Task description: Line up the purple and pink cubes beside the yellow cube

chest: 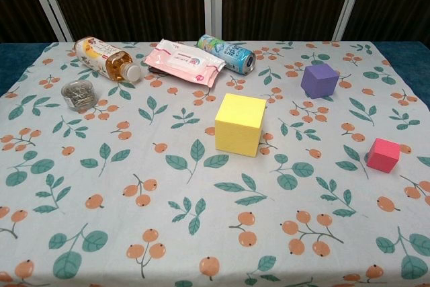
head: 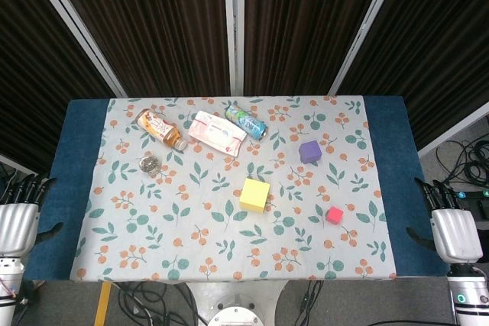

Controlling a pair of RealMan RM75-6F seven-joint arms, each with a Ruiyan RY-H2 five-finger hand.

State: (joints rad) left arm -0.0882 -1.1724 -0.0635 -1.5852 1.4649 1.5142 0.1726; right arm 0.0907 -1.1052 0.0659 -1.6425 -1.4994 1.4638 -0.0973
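Note:
The yellow cube (head: 254, 194) (chest: 240, 124) stands near the middle of the floral cloth. Behind it and to the right sits the purple cube (head: 309, 151) (chest: 319, 80). The small pink cube (head: 335, 214) (chest: 383, 154) lies right of the yellow one, nearer the front. My left hand (head: 19, 215) hangs off the table's left edge with its fingers apart and holds nothing. My right hand (head: 452, 227) is off the right edge, likewise with fingers spread and nothing in it. Neither hand shows in the chest view.
Along the back of the cloth lie an orange-drink bottle (head: 161, 129) (chest: 106, 58), a pink wipes pack (head: 217, 133) (chest: 184, 62) and a teal can (head: 246, 121) (chest: 226, 52). A small glass jar (head: 148, 164) (chest: 80, 93) stands at the left. Cables run on the floor at the right.

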